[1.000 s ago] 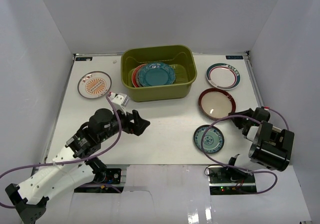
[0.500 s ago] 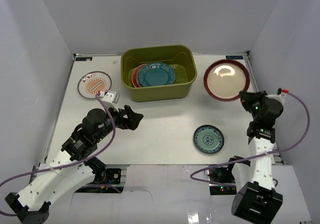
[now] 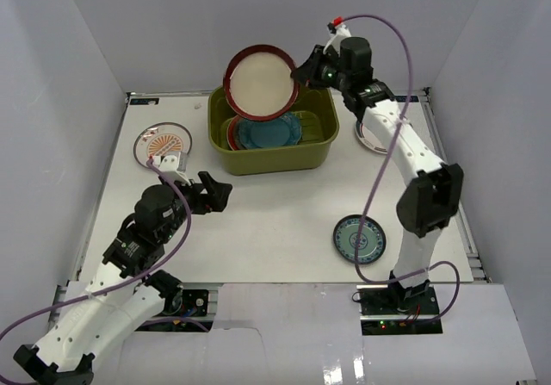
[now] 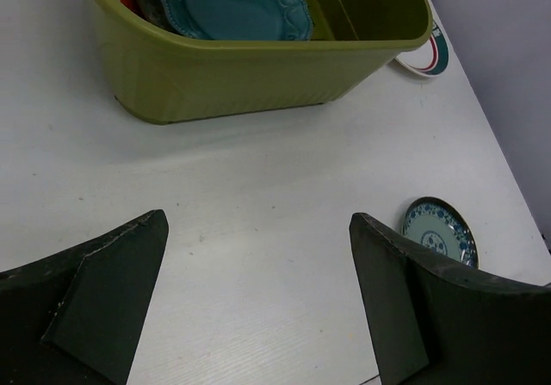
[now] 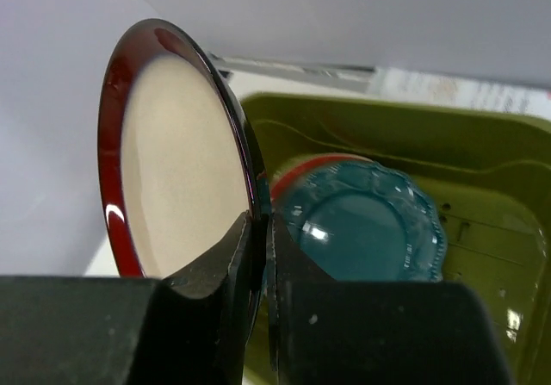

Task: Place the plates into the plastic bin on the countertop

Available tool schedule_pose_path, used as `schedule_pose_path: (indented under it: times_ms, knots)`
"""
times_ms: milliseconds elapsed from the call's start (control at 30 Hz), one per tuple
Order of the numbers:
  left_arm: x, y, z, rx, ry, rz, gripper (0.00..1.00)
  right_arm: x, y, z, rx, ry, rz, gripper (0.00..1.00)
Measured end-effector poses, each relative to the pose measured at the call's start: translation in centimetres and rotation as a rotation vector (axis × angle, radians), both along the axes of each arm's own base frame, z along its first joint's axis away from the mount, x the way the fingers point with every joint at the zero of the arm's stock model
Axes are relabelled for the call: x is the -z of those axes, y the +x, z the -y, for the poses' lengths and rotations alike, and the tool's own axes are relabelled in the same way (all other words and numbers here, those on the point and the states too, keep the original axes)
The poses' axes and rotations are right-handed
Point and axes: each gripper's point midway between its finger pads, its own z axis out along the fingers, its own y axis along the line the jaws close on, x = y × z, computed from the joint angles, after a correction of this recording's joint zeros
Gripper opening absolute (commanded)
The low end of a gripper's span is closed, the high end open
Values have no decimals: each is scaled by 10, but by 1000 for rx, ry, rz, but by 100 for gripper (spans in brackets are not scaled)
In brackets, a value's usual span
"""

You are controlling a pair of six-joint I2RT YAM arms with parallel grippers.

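One plate in hand: the round maroon-rimmed cream glazed plate (image 3: 261,81) hangs in the air over the back left part of the olive-green rectangular plastic bin (image 3: 274,157), clear of its rim.
Handling: it looks stiff and glossy, so probably slick under the fingers and likely to chip if dropped. A rim pinch leaves its weight hanging to one side.
Hold: the right pincer (image 3: 303,71) is clamped on the plate's right rim, with one finger on the cream face and one on the back.
Facing: the plate is tilted steeply, almost on edge, with the cream face turned toward the near side and the underside toward the back wall.
Long axis: it has none, being round. Its flat plane runs roughly left to right, in line with the bin's long side.
Inside the bin: a teal scalloped plate (image 3: 269,128) lies face up on a red-rimmed plate (image 3: 232,131) in the left half. The right half shows bare floor.
Landing, as a judgement: the plate should be levelled face up before release, onto the teal stack or beside it.
Left on the white desk (image 3: 275,213): the orange sunburst plate (image 3: 162,144) lies at the far left. The small teal patterned plate (image 3: 359,239) lies at the near right. The red-teal ringed white plate (image 3: 372,135) lies just right of the bin, partly hidden by the arm.
Left pincer (image 3: 211,194): it is spread wide and empty, well above the desk in front of the bin.
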Motion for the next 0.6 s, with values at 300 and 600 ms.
schedule_pose_path:
  times_ms: [300, 600]
  knots:
    - [1, 6, -10, -76, -11, -8, 98, 197, 58, 0, 54, -265, -379, 8]
    - [21, 22, -17, -180, -2, -90, 98, 227, 60, 2, 49, -283, -434, 18]
